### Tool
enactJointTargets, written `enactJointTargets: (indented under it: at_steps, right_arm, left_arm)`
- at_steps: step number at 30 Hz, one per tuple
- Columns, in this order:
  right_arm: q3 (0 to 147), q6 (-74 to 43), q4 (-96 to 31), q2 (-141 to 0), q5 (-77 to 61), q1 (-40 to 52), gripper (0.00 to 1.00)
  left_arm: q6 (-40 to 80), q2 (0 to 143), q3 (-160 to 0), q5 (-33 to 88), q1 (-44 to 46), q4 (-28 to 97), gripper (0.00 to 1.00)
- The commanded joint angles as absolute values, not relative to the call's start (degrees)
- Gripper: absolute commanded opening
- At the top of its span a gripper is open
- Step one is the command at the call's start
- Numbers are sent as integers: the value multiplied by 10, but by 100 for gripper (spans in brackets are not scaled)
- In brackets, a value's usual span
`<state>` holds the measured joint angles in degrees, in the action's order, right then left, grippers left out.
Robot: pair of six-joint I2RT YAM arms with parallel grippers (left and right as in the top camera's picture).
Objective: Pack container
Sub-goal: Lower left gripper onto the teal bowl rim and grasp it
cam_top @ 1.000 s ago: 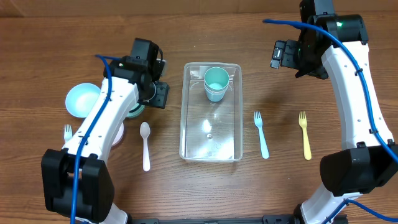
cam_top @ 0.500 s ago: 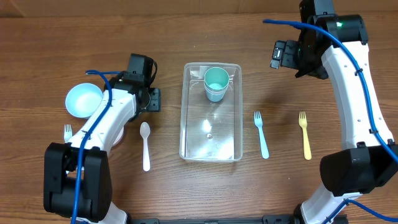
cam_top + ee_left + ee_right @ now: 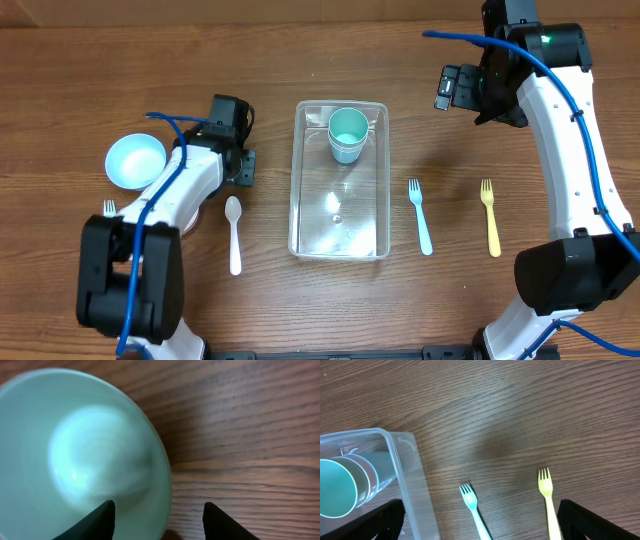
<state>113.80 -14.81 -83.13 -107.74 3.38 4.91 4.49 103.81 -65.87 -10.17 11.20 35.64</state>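
The container [image 3: 340, 180] sits mid-bench [image 3: 300, 60], its long side running up and down the frame. Stacked cups [image 3: 347, 133] sit in its upper end. Just left of it lies a spoon [image 3: 234, 232]. Further left is a bowl [image 3: 135, 160], with a fork [image 3: 109, 210] below it. Right of the container lie an inner fork [image 3: 420, 215] and beyond it an outer fork [image 3: 489, 215], side by side. The left pincer [image 3: 243, 165] hangs between bowl and container, over the rim of a second bowl [image 3: 75, 455]. The right pincer [image 3: 447, 88] is at upper right.
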Motion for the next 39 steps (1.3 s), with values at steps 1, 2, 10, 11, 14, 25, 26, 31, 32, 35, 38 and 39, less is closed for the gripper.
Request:
enactJointTargets:
  at_steps: [1,2,10,11,14,25,26,31,32,35,38,39]
  right_arm:
    - [1153,-150,-828,-1058,38,48,100]
    - [1153,-150,-828,-1058,38,48,100]
    - [1153,-150,-828,-1058,38,48,100]
    - [1153,-150,-828,-1058,38,48,100]
    - [1153,-150,-828,-1058,38,48,100]
    - [1153,-150,-828,-1058,38,48,100]
    - [1153,-150,-828,-1058,38,48,100]
    - [1153,-150,-828,-1058,38,48,100]
    - [1153,-150,-828,-1058,38,48,100]
    - [1153,-150,-828,-1058,38,48,100]
    - [1153,-150,-828,-1058,38,48,100]
    - [1153,-150,-828,-1058,38,48,100]
  left_arm:
    - [12,1066,-653,-111,109,348,49]
    - [13,1064,-656,-111,109,346,41]
    - [13,1058,-712,-111,109,379,15]
    - [13,1058,-719,-111,109,385,13]
    - [13,1058,-729,-111,109,394,9]
    - [13,1058,-730,-111,108,403,40]
    - [13,1058,-730,-111,109,403,40]
    - [13,1060,-728,-111,108,402,28]
    - [13,1061,-728,-111,109,402,28]
    - [13,1070,-728,-109,108,400,31]
    - [13,1075,-728,-111,108,398,32]
    - [13,1075,-728,-111,108,398,31]
